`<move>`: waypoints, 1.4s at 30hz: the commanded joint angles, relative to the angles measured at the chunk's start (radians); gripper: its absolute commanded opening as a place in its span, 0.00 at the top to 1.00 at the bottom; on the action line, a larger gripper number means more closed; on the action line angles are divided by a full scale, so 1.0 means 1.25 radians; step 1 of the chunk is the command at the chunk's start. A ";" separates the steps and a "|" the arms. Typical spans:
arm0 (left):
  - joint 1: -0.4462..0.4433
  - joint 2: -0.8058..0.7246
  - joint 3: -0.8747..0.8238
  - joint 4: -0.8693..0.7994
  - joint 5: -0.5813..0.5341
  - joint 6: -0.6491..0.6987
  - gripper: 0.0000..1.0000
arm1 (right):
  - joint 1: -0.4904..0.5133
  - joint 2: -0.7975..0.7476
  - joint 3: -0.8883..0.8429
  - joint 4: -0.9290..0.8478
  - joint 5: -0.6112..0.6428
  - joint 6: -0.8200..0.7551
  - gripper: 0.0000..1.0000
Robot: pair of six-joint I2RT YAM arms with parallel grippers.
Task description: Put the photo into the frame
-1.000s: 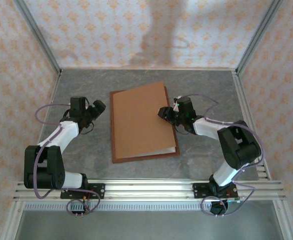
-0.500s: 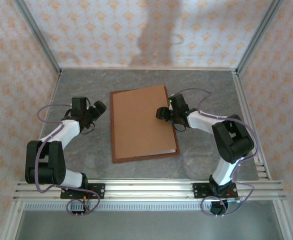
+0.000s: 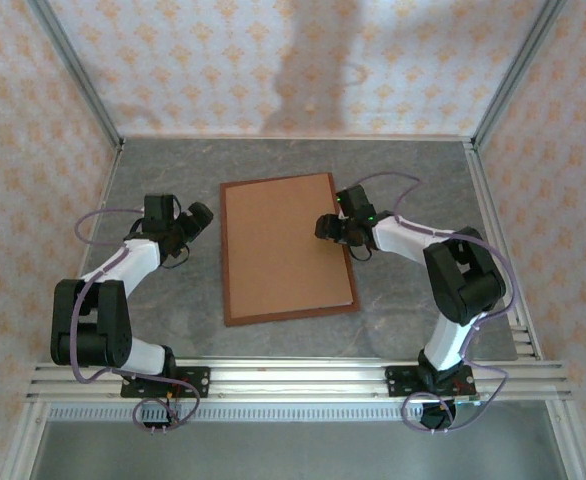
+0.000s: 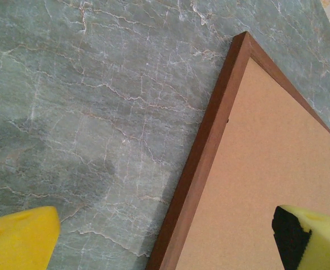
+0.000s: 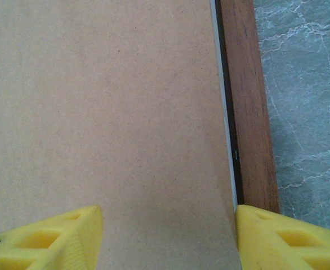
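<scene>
The frame (image 3: pixel 225 262) lies flat mid-table, its thin reddish-brown moulding around a plain brown board (image 3: pixel 283 245). The photo is hidden under that board, apart from a thin pale sliver (image 5: pixel 224 112) between the board (image 5: pixel 108 101) and the right moulding (image 5: pixel 249 112). My right gripper (image 3: pixel 328 227) is open at the frame's right edge. One yellow finger (image 5: pixel 47 239) is over the board and the other (image 5: pixel 289 239) is over the moulding, with nothing held between them (image 5: pixel 168 242). My left gripper (image 3: pixel 197 220) stands open just off the frame's left moulding (image 4: pixel 210 140), and its fingers (image 4: pixel 18 236) are empty.
Grey marbled tabletop (image 3: pixel 163 180) surrounds the frame. Aluminium posts and patterned walls (image 3: pixel 33 120) close in the left, back and right. The arm bases sit on the rail (image 3: pixel 293 375) at the near edge. Purple cables loop off both arms.
My right gripper has opened wider and shifted a little back along the frame's right edge. The board's near right corner has dropped level, and the cream strip there is thinner. The left arm has barely moved.
</scene>
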 commanded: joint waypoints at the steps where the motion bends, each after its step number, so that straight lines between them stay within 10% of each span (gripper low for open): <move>1: -0.011 0.004 0.007 0.011 -0.003 0.005 0.02 | 0.006 -0.002 0.032 -0.019 0.018 -0.011 0.37; 24: -0.078 0.025 0.023 0.008 -0.029 0.012 0.02 | -0.004 0.014 0.142 -0.184 0.110 -0.060 0.30; 42: -0.153 0.264 0.236 -0.075 -0.037 0.109 0.05 | -0.084 0.215 0.320 -0.127 -0.025 -0.002 0.17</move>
